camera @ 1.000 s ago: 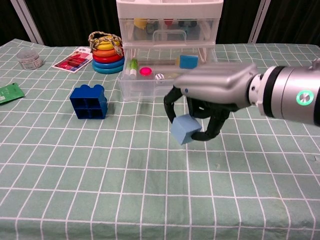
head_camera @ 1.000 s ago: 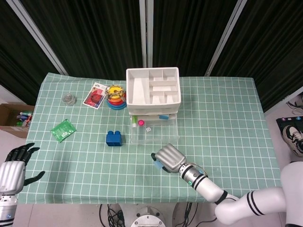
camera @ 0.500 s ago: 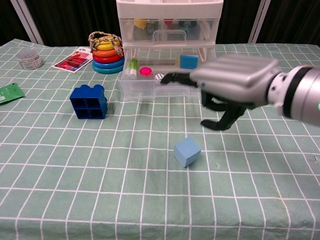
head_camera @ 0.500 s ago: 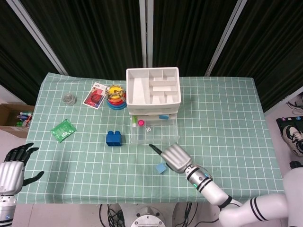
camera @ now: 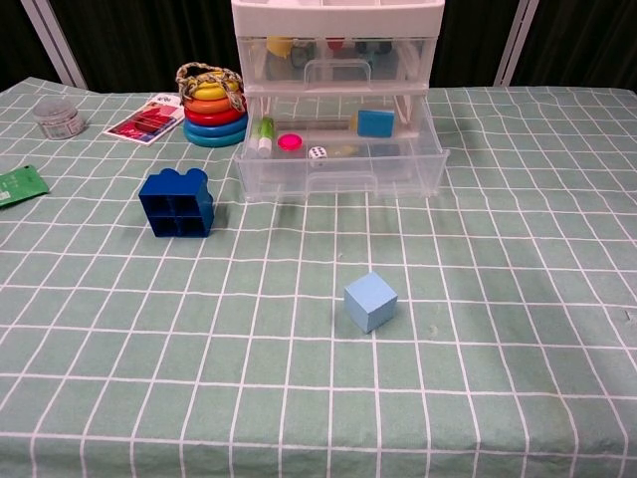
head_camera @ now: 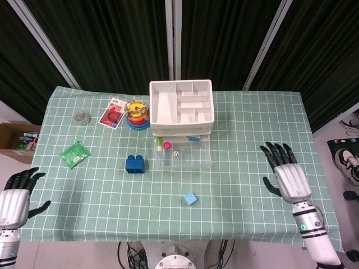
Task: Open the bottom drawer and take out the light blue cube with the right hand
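Clear glossy plastic drawer, matt cloth tablecloth.

Dark blue toy brick on the green checked cloth, near a rainbow ring stacker with a red card just beside it. Small clear jar and green packet toward the surface's left edge. Cardboard box of markers off the surface, on the floor.

Head view: high above, looking steeply down on the whole table. Chest view: low at the table's near edge, facing forward, closer in. Both share the drawer unit and cube.
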You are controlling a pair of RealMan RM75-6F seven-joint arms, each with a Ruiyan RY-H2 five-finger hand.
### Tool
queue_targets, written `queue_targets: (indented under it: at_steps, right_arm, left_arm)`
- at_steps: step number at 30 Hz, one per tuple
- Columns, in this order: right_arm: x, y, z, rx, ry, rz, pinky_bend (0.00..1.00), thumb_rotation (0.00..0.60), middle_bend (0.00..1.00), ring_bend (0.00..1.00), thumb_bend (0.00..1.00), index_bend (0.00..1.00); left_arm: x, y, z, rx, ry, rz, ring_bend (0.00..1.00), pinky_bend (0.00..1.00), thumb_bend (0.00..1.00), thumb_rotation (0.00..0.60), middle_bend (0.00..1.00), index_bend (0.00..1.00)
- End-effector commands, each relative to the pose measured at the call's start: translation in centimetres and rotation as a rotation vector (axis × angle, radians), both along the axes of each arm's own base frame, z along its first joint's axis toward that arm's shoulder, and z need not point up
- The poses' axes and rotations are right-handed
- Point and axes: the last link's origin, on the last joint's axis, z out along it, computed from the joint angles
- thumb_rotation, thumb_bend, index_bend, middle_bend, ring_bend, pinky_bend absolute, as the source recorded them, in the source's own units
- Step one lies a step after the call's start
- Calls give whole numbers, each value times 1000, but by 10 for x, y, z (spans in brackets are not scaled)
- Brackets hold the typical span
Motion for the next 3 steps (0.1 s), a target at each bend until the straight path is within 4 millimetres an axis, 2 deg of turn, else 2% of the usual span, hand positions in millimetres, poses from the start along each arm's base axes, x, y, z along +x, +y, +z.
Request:
queue_targets:
  at_steps: [1,3]
  right_arm:
    - [-46,40,27,-56,-40,-63,0,600,0,0,277,0]
    - [-52,49,30,-67,-48,-60,0,600,0,0,277,0]
  left_arm:
    - [6,-3,-4,-9,-28,-19,163,192,0,600,175,262]
    - [9,-4,-5,-14,-42,-26,163,192,0,600,175,262]
